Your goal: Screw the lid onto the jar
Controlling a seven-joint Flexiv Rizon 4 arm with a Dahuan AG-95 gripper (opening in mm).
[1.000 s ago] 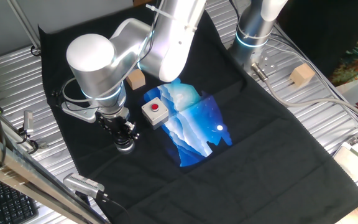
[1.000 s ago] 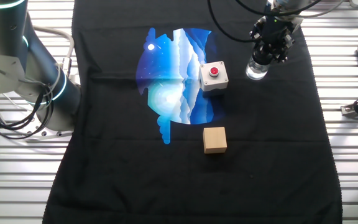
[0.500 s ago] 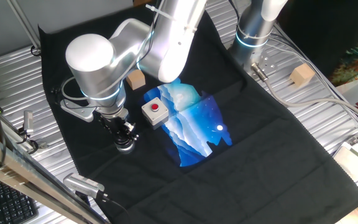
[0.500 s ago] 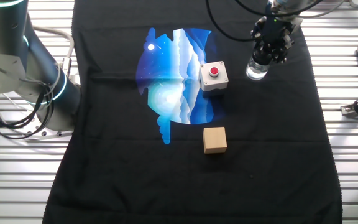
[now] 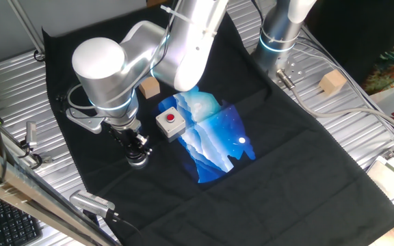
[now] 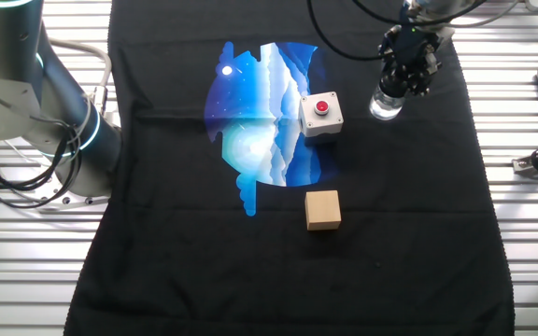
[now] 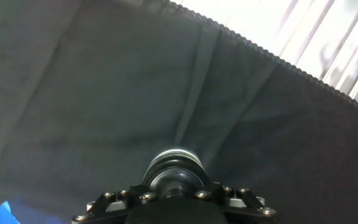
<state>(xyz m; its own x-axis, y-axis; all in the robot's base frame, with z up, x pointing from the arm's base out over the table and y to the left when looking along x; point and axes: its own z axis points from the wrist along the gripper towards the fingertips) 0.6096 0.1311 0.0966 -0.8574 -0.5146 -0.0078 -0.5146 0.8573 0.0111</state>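
On jar (image 6: 385,105): gripper (image 6: 405,77) clamping lid (image 7: 174,163)

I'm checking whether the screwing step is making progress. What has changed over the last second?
Little visibly changed. The gripper stays directly over the jar, at most turning slightly in place; the lid itself is hidden under the fingers, so any rotation cannot be confirmed. The jar, the red-button box, the wooden cube and the black cloth lie where they were.
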